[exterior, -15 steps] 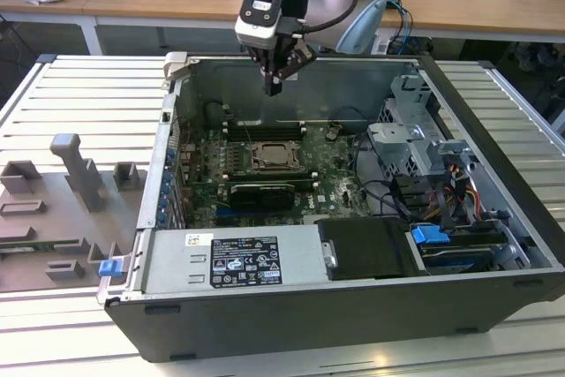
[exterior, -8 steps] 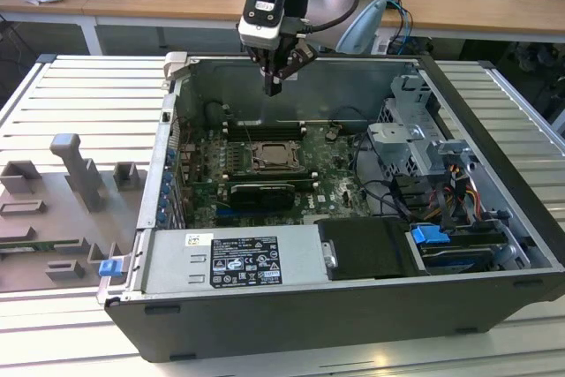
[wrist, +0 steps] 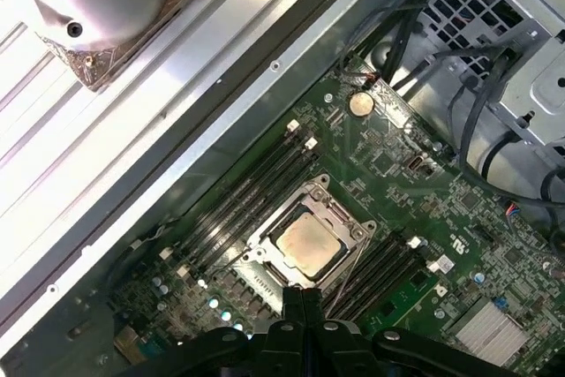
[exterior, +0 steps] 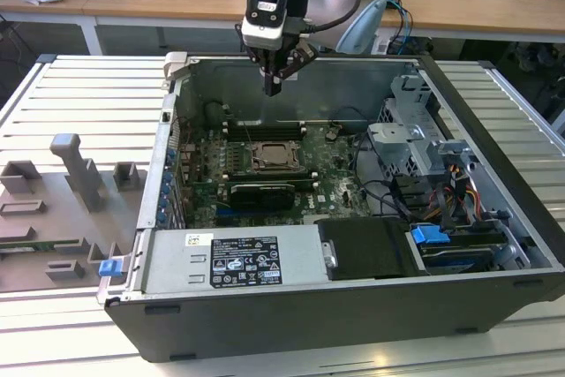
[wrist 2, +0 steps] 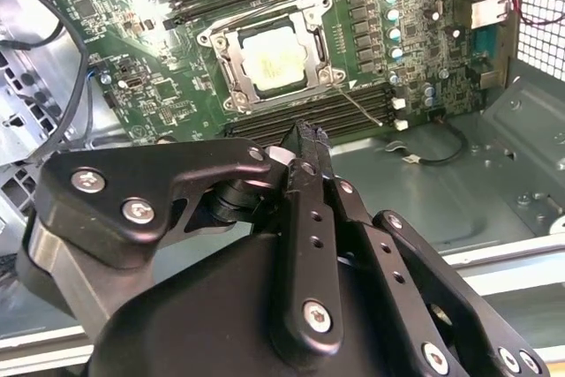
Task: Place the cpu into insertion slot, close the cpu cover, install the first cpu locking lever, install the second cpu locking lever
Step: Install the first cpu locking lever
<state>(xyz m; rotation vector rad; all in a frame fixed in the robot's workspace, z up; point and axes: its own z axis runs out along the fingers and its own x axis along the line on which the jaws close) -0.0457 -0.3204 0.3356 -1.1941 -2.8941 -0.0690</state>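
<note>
The cpu (exterior: pixel 272 155) (wrist 2: pixel 275 59) (wrist: pixel 309 243), a pale square chip, lies flat in the insertion slot (wrist 2: pixel 231 94) on the green motherboard. The silver cpu cover (wrist 2: pixel 221 50) (wrist: pixel 261 237) lies down around it, and the chip shows through its cut-out. A thin wire lever (wrist 2: pixel 362 105) sticks out from one corner of the socket. My gripper (exterior: pixel 272 87) (wrist 2: pixel 306 134) (wrist: pixel 300 293) hangs well above the board near the case's back wall. It is shut, fingers together, with nothing between them, and touches nothing.
Long black memory slots (wrist: pixel 247 196) flank the socket. A black expansion card (exterior: pixel 256 193) and the power supply (exterior: pixel 234 258) sit nearer the front. A drive cage (exterior: pixel 415 139) with cables fills the exterior view's right. A grey fixture (exterior: pixel 75 174) stands outside the case.
</note>
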